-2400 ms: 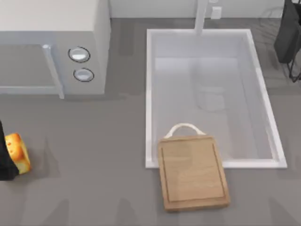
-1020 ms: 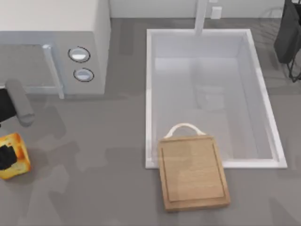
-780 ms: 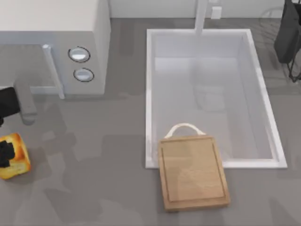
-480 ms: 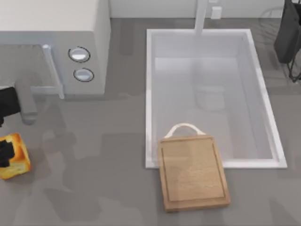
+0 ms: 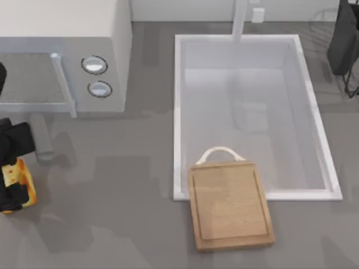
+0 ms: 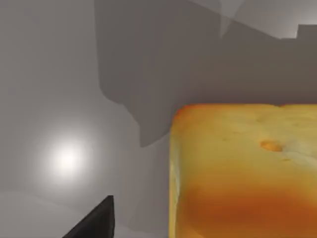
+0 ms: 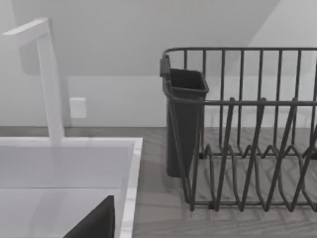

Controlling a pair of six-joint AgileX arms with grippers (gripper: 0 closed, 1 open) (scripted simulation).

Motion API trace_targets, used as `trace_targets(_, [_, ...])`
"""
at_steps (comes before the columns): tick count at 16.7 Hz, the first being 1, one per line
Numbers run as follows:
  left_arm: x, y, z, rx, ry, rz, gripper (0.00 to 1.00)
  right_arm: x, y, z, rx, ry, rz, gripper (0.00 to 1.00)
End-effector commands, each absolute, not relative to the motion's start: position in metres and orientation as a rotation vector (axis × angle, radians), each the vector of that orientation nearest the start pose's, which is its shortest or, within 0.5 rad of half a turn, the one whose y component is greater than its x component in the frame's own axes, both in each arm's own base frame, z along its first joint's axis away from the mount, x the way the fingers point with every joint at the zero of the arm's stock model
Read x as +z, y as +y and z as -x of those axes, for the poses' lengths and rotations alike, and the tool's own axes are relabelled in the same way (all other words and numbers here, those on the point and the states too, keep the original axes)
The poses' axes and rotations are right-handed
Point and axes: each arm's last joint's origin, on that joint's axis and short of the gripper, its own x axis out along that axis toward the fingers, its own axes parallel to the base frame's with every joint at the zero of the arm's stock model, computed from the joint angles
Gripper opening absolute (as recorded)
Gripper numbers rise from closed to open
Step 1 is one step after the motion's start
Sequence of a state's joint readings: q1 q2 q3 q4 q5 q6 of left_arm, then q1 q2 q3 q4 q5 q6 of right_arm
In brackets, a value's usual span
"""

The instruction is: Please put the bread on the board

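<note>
Since a moment ago the left gripper [image 5: 11,176] has dropped onto the bread [image 5: 21,178] at the worktop's far left edge; whether its fingers have closed, I cannot tell; the board [image 5: 230,204] lies well right

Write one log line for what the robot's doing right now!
left gripper: over golden-yellow bread bun, table's left edge | bread: off light-brown wooden cutting board | right arm: parked
</note>
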State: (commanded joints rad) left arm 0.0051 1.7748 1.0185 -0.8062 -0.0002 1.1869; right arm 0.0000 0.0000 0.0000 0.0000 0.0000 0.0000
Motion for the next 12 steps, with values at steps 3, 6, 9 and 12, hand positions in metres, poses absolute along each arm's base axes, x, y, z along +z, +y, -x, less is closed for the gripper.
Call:
trace_targets(3, [0.115,0.003,-0.297,-0.915,1.370,-0.916,1.00,0.160,-0.001,-0.106,0.000,0.000,0.000,1.00])
trace_targets(6, [0.114,0.003,-0.297,-0.915,1.370,-0.916,1.00,0.160,-0.001,-0.106,0.000,0.000,0.000,1.00])
trace_targets(9, [0.114,0.003,-0.297,-0.915,1.370,-0.916,0.85,0.160,-0.001,-0.106,0.000,0.000,0.000,1.00])
trace_targets(12, [0.114,0.003,-0.297,-0.915,1.370,-0.916,0.62,0.160,-0.001,-0.106,0.000,0.000,0.000,1.00])
